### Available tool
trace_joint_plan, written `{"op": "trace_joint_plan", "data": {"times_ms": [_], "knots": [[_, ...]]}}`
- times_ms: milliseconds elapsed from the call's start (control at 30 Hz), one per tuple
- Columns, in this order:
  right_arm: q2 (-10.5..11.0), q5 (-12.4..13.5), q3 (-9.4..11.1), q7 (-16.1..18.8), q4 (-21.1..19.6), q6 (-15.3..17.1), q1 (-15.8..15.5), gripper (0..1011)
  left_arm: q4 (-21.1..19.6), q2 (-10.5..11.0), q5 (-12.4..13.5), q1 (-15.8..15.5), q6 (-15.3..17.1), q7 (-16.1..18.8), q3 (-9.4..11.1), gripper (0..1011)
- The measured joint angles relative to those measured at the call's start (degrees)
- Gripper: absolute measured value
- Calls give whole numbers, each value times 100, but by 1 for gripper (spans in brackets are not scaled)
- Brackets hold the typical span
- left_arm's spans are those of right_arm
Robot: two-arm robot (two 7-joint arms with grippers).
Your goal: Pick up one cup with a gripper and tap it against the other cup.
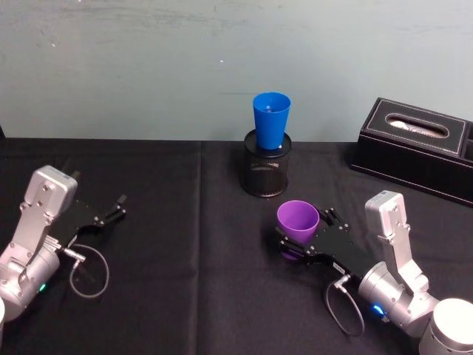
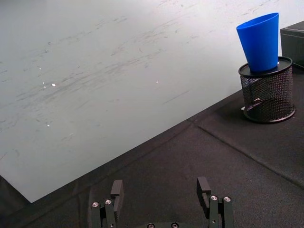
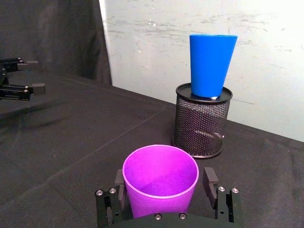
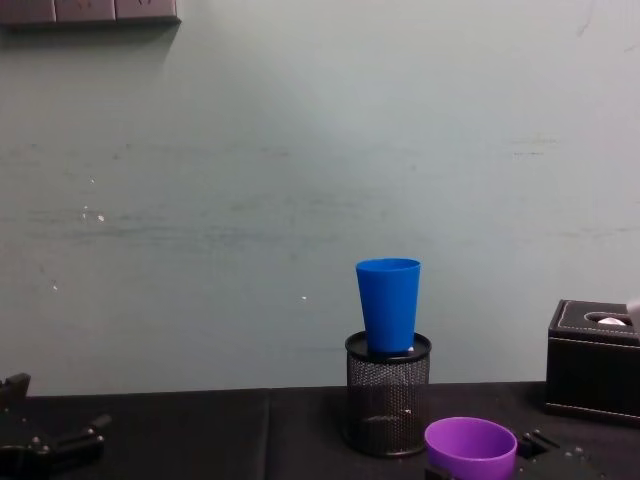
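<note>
Black-clothed counter (image 1: 148, 296) is shown with the purple cup (image 1: 298, 219) bracketed right of centre by unclenched fingers of the right end effector (image 1: 304, 226), ready for lifting toward the blue cup (image 1: 271, 118) raised on a mesh holder (image 1: 266, 176), the left end effector (image 1: 118, 207) parked released at lower left.

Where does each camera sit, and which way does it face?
Head: high, facing down at the table; left gripper and right gripper show.
Chest: low, facing across at the mesh pen holder; the grippers' tips show.
Left wrist: facing the wall; own open jaws.
Right wrist: facing forward; jaws astride the purple cup.
All four share the blue cup.
</note>
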Motion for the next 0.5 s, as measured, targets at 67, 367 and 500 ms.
{"op": "trace_joint_plan", "data": {"times_ms": [67,367,500], "knots": [[0,0,0,0,0,0,0,1003,0,0,0,0,0,0,0,1011],[0,0,0,0,0,0,0,1003,0,0,0,0,0,0,0,1011],[0,0,0,0,0,0,0,1003,0,0,0,0,0,0,0,1011]]}}
